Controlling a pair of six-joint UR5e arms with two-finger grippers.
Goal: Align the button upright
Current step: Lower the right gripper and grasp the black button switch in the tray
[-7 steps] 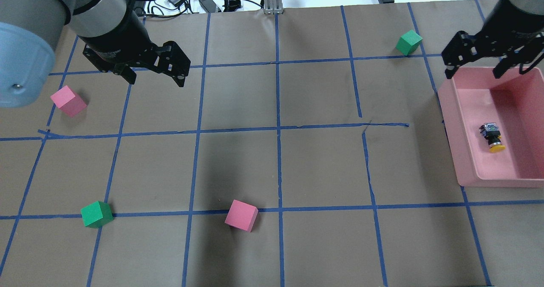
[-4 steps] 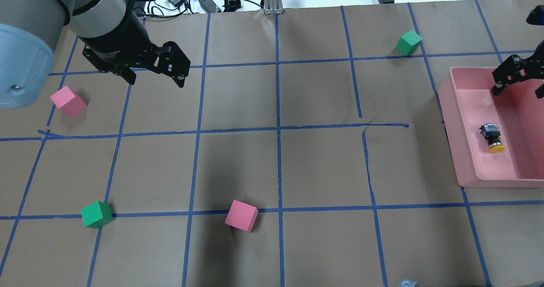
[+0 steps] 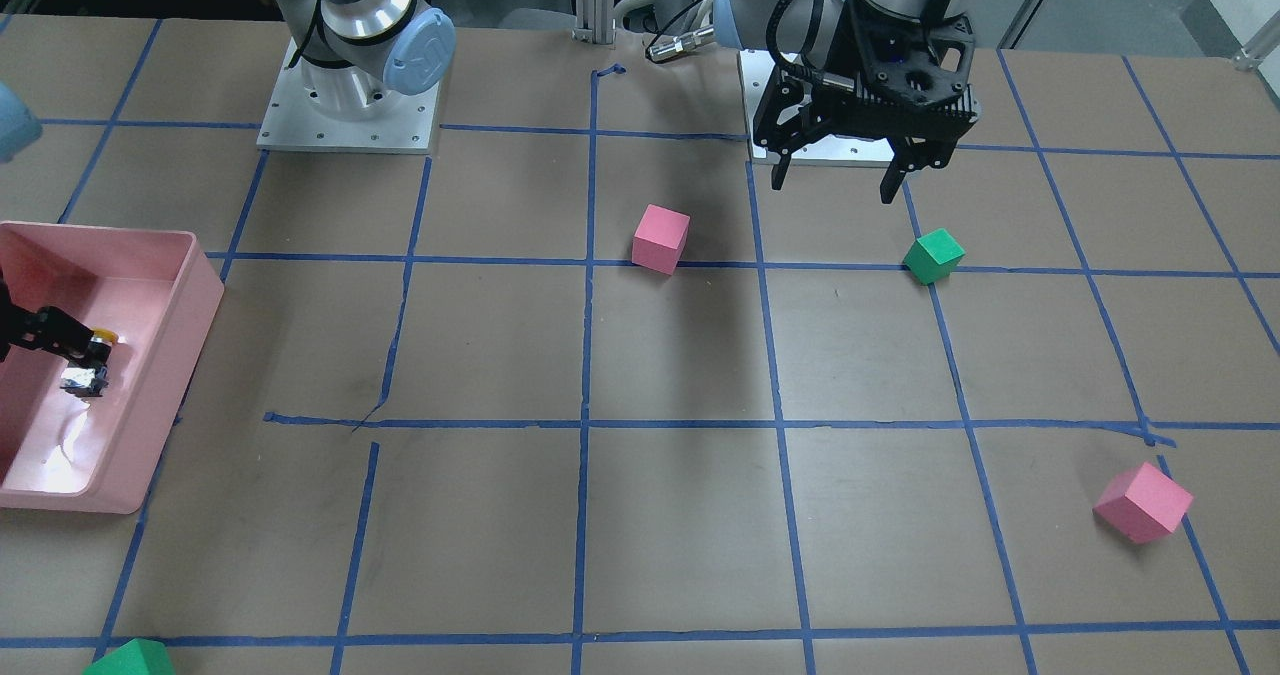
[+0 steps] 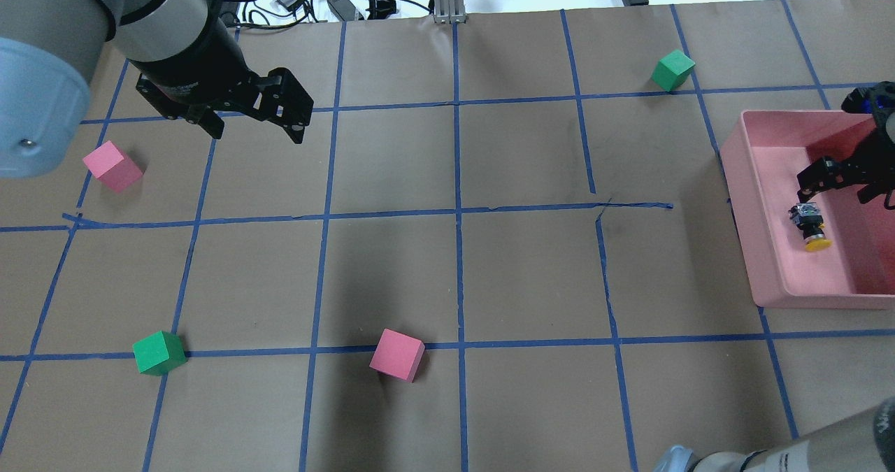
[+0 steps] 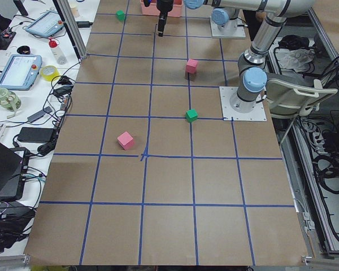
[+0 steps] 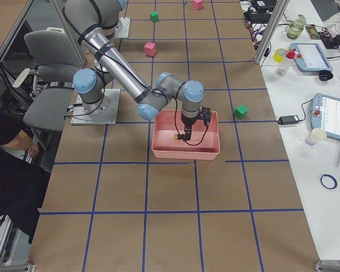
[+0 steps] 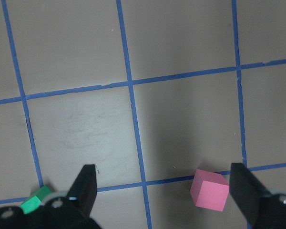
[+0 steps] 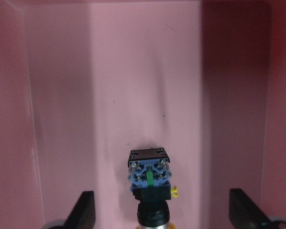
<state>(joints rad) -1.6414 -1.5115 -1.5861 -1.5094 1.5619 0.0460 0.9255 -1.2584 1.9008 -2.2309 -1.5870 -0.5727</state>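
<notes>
Pink bin [image 4: 749,220] holds the button [image 4: 810,226], lying on its side.

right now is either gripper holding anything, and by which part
Nothing is held. The right gripper is open near the button, which lies on its side in the pink bin; the left gripper is open, empty.

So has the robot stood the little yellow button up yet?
Not yet. Nothing is finished: the tiny yellow-capped black push-button lies on its side in the pink plastic tray. In hand: the right gripper hovers close over it, jaws open. Left to do: grip it and stand it upright.
</notes>
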